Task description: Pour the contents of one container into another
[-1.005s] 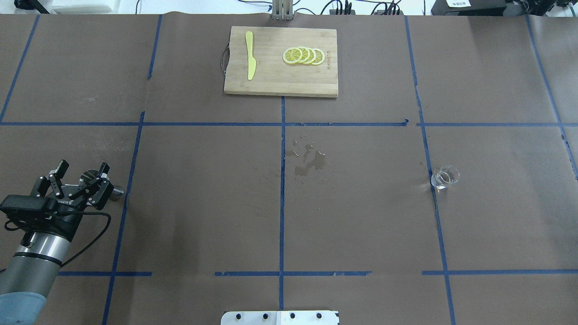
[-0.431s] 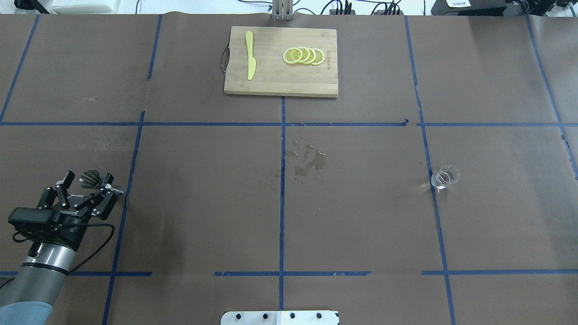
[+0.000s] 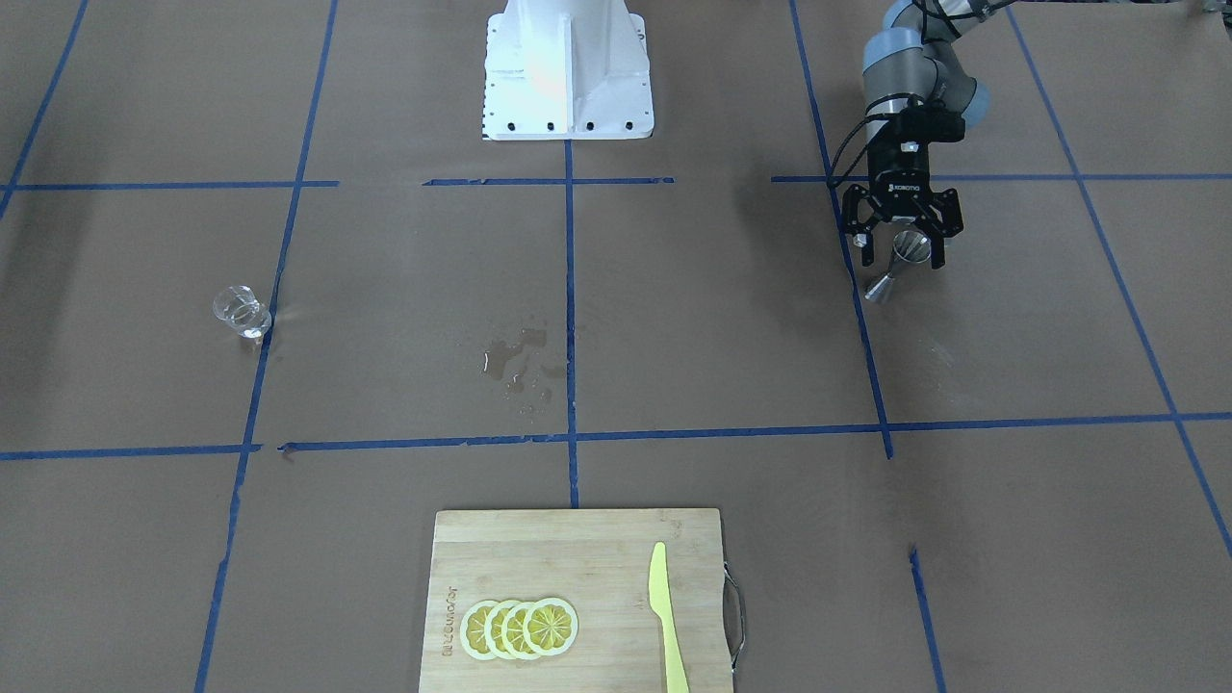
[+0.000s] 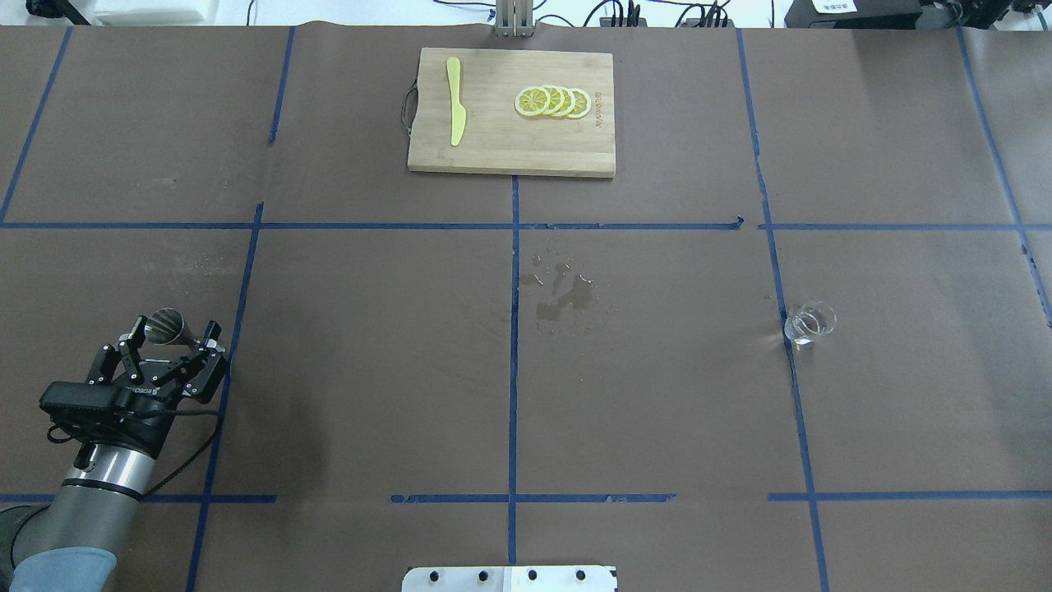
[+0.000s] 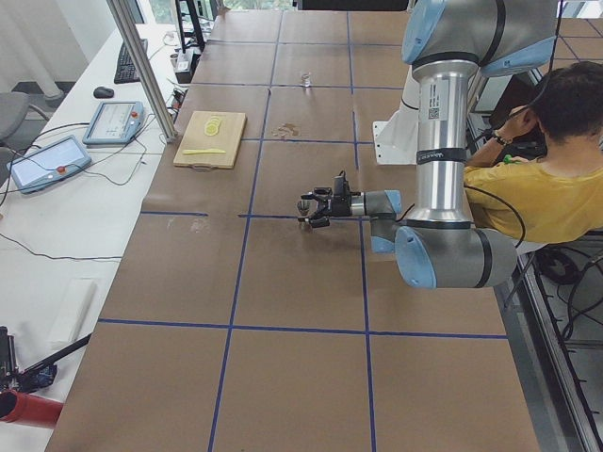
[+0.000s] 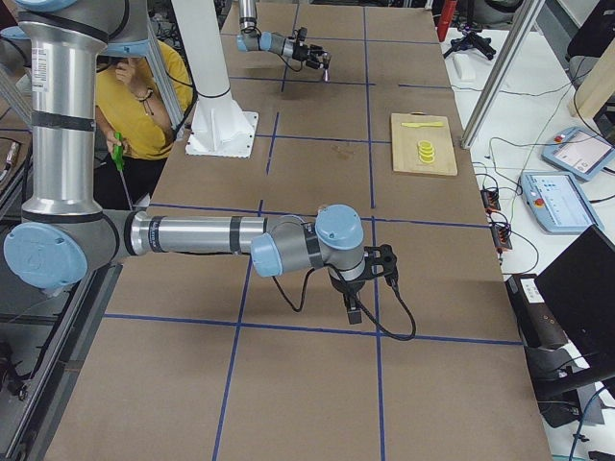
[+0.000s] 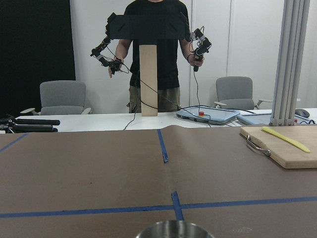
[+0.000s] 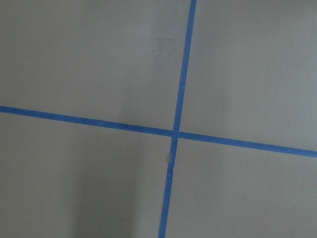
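Overhead looks forward-down from behind robot [image 3: 568,67]; front cam faces it steeply; both share cutting board [image 4: 509,144]. Side cams view desk [image 5: 301,282] lengthwise.

Worktop [image 4: 370,395]: the cutting board [image 4: 501,144] lies at the far edge, centre, opposite the robot. On it, the knife [image 4: 454,103] lies toward the robot's left and the lemon slices [image 4: 552,102] in an overlapping row toward its right. A wet patch [image 4: 563,296] sits mid-worktop, nearer the robot than the board. The glass cup [image 4: 809,323] stands well to the patch's right. The jigger [image 4: 166,325] is far left, between the spread fingers of the left tool [image 4: 170,335].
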You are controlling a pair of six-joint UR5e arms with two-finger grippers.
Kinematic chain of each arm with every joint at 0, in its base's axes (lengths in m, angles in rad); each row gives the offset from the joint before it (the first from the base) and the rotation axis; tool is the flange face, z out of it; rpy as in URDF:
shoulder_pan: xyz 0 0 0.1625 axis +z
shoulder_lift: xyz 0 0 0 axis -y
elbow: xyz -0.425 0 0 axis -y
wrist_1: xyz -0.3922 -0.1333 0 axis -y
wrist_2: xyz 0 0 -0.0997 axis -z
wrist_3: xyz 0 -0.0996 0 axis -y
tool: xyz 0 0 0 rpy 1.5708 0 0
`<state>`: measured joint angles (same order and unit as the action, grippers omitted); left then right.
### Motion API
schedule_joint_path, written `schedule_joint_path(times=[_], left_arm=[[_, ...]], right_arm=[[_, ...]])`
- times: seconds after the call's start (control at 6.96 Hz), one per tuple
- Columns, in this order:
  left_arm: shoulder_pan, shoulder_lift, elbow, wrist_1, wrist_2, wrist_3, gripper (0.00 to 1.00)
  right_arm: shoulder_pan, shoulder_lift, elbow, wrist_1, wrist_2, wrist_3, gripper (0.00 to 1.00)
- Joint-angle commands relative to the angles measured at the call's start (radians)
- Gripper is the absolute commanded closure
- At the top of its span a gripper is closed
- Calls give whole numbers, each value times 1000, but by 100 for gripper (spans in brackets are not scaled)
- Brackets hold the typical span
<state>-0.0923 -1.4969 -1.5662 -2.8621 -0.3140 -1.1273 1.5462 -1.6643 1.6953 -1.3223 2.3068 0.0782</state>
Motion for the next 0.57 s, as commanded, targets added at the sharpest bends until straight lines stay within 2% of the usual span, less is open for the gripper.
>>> schedule_joint_path(times=[0.0, 0.29, 0.43], left_arm=[[0, -6, 47, -20, -1, 0, 1], [0, -6, 51, -22, -5, -3, 11], [12, -6, 51, -23, -5, -5, 22]], right_arm=[[0, 0, 0, 0, -1, 0, 0], [0, 1, 0, 0, -1, 0, 0], [0, 1, -2, 0, -1, 2, 0]])
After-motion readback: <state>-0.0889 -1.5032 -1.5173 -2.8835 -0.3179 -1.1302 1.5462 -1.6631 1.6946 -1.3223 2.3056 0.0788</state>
